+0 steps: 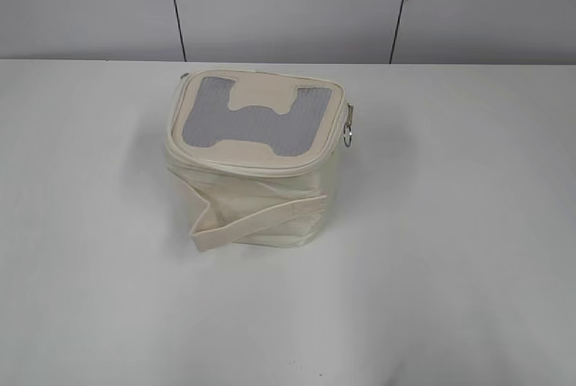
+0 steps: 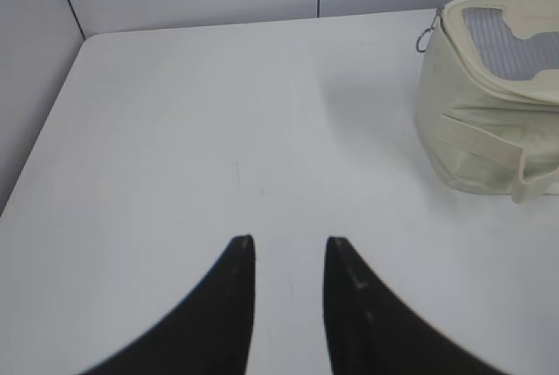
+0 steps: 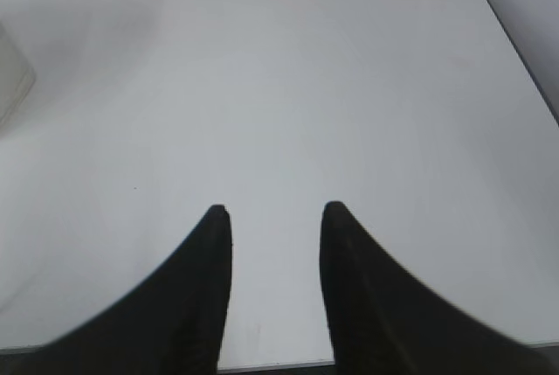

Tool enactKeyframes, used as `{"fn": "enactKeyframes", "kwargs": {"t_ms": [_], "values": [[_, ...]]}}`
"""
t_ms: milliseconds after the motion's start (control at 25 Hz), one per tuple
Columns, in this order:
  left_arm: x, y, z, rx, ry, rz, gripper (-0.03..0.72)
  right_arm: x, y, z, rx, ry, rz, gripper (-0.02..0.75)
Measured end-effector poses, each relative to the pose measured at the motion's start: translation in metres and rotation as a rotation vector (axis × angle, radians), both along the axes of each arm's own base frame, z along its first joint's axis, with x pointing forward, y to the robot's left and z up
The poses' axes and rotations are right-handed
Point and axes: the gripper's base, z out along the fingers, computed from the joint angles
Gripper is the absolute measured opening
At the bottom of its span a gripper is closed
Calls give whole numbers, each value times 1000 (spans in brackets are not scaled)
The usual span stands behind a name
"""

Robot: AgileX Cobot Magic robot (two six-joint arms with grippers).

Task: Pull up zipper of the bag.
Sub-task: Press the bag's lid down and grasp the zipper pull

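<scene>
ahead and right of the black left gripper [image 2: 290, 244], well apart, sits the small boxy cream fabric bag [image 2: 489, 104], silver ring-pull zipper [image 2: 424, 39] at its lid; both left and right gripper [image 3: 272, 213] are released.

White table [image 1: 468, 251] before a pale grey panelled wall [image 1: 288, 4] with dark seams.

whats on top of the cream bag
The small boxy cream fabric bag has a rounded-square lid with grey mesh panels; nothing rests on it. A silver ring pull hangs off its right edge. The lid looks shut, so the inside is hidden.
</scene>
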Motion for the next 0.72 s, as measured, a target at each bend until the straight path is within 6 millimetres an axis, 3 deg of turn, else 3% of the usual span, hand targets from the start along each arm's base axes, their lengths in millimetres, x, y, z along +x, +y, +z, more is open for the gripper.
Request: {"fn": "enactKeyframes", "kwargs": {"t_ms": [720], "values": [[0,0,0,0,0,0,207,0,0,0,0,0,0,274]]}}
